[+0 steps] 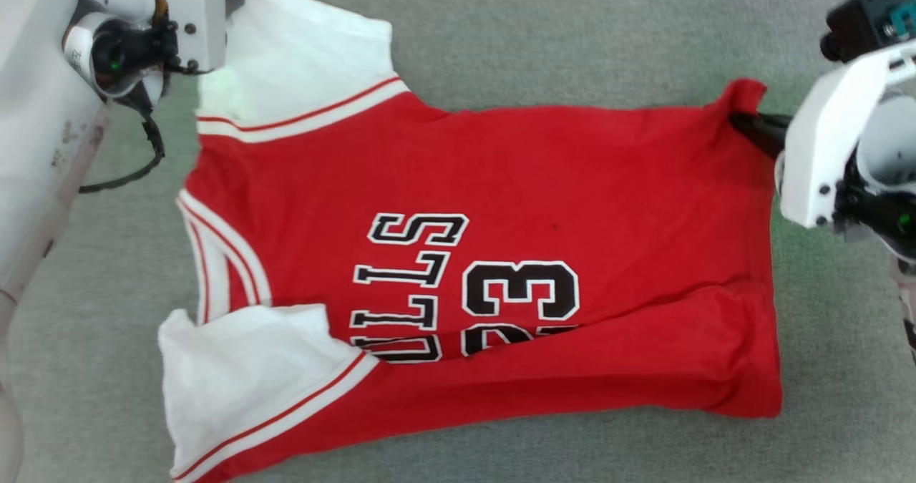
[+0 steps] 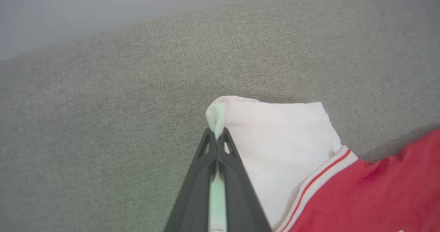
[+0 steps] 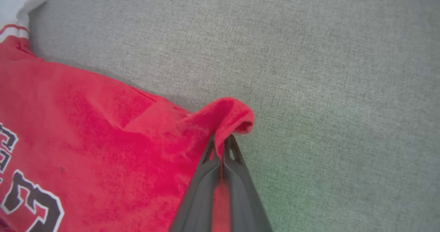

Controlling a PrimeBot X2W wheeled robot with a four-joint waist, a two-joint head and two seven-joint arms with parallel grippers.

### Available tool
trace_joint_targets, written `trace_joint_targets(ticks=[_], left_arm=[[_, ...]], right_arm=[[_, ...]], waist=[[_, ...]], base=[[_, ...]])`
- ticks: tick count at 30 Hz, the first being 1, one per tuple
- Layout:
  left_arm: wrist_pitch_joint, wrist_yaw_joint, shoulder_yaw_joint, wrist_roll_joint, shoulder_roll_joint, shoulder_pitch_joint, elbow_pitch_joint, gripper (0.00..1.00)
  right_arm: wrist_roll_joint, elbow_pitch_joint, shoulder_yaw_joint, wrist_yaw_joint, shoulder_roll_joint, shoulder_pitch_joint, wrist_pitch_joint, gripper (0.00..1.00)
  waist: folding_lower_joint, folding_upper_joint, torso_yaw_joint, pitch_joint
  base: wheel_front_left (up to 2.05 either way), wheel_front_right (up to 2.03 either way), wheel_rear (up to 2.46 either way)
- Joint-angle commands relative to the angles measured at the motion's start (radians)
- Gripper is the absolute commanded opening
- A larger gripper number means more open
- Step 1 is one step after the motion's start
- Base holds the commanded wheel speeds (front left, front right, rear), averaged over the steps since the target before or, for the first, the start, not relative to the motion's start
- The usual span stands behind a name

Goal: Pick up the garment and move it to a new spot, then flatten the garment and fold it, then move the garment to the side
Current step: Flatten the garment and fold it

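- Red T-shirt (image 1: 544, 182) flat on grey upholstery (image 1: 572, 32), near edge folded.
- Clamped tight: left gripper (image 2: 216, 135) on its sleeve corner, right gripper (image 3: 222, 141) on its hem corner.
- Likely folding: raise both corners evenly, carry across.

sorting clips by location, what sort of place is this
Probably indoors, on upholstered furniture such as a sofa or bed, though that's uncertain: the red garment lies on a grey woven fabric surface, beyond whose edge is a plain pale backdrop.

The garment (image 1: 501, 204), a red T-shirt with white sleeves and black-and-white lettering, lies spread, collar left, near side folded over.
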Motion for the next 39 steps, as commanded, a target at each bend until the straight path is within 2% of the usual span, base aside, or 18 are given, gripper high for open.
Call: trace_joint_targets(ticks=[1,9,14,16,20,30,34,39], left_arm=[[-0.010,-0.005,0.003,-0.005,0.006,0.018,-0.008,0.00],[-0.054,-0.012,-0.001,-0.027,0.053,0.076,-0.118,0.00],[-0.056,-0.012,-0.016,-0.031,0.114,0.138,-0.233,0.00],[-0.048,0.002,-0.028,-0.023,0.143,0.168,-0.294,0.00],[-0.028,0.061,-0.046,-0.032,0.212,0.239,-0.445,0.00],[0.013,0.282,-0.081,-0.102,0.389,0.449,-0.863,0.00],[0.001,0.327,-0.090,-0.135,0.416,0.519,-0.940,0.00],[0.007,0.353,-0.103,-0.162,0.421,0.571,-0.980,0.00]], right_arm=[[0.006,-0.010,0.000,0.000,-0.013,0.023,-0.011,0.00],[0.042,-0.068,0.003,0.000,-0.081,0.129,-0.064,0.00],[0.060,-0.111,-0.008,0.000,-0.119,0.209,-0.077,0.00],[0.070,-0.132,-0.015,0.000,-0.134,0.247,-0.078,0.00],[0.085,-0.171,-0.032,0.000,-0.153,0.325,-0.079,0.00],[0.113,-0.248,-0.107,0.000,-0.146,0.510,-0.058,0.00],[0.103,-0.256,-0.123,0.000,-0.132,0.556,-0.059,0.00],[0.089,-0.245,-0.123,0.000,-0.129,0.592,-0.063,0.00]], waist=[[0.0000,-0.0001,0.037,-0.042],[0.0000,-0.0001,0.086,-0.127],[0.0000,-0.0001,0.109,-0.177],[0.0000,-0.0001,0.117,-0.194],[0.0000,-0.0001,0.130,-0.224],[0.0000,-0.0001,0.150,-0.265],[0.0000,-0.0001,0.152,-0.272],[0.0000,-0.0001,0.149,-0.281]], base=[[0.00,0.00,0.00],[0.00,0.00,0.00],[0.00,0.00,0.00],[0.00,0.00,0.00],[0.00,0.00,0.00],[0.00,0.00,0.00],[0.00,0.00,0.00],[0.00,0.00,0.00]])
